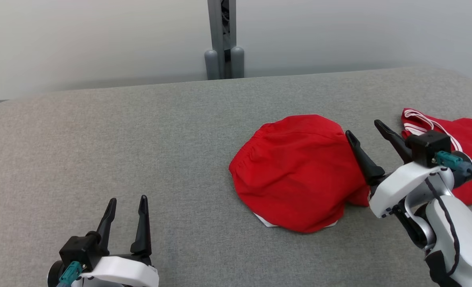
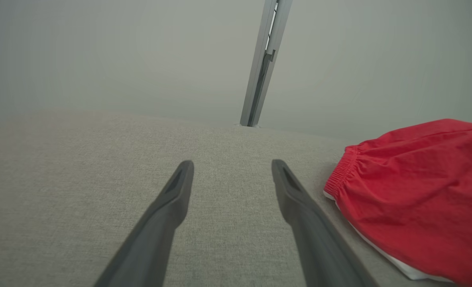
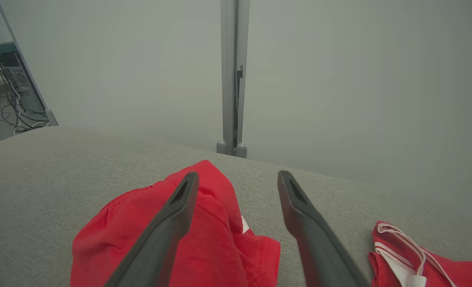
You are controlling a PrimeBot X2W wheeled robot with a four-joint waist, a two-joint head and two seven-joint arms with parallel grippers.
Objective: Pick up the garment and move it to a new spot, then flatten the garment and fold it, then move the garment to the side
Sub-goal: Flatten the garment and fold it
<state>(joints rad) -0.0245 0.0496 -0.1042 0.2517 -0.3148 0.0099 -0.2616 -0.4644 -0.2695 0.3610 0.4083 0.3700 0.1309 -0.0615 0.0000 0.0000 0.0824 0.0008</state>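
Note:
The garment (image 1: 299,171) is a pair of red shorts with an elastic waistband, lying bunched in a rounded heap right of centre on the grey cloth table (image 1: 140,131). It also shows in the left wrist view as the red garment (image 2: 415,191) at the right, and in the right wrist view as the garment (image 3: 204,235) low in the middle. My right gripper (image 1: 365,133) is open and hovers just over the garment's right edge, holding nothing. My left gripper (image 1: 127,201) is open at the lower left, well away from the garment, over bare cloth.
A second red garment with white trim and lettering, a jersey (image 1: 455,147), lies at the table's right edge, behind my right gripper. A grey post (image 1: 224,40) stands behind the table's far edge against a pale wall. Shelving with cables (image 3: 8,79) stands off to one side.

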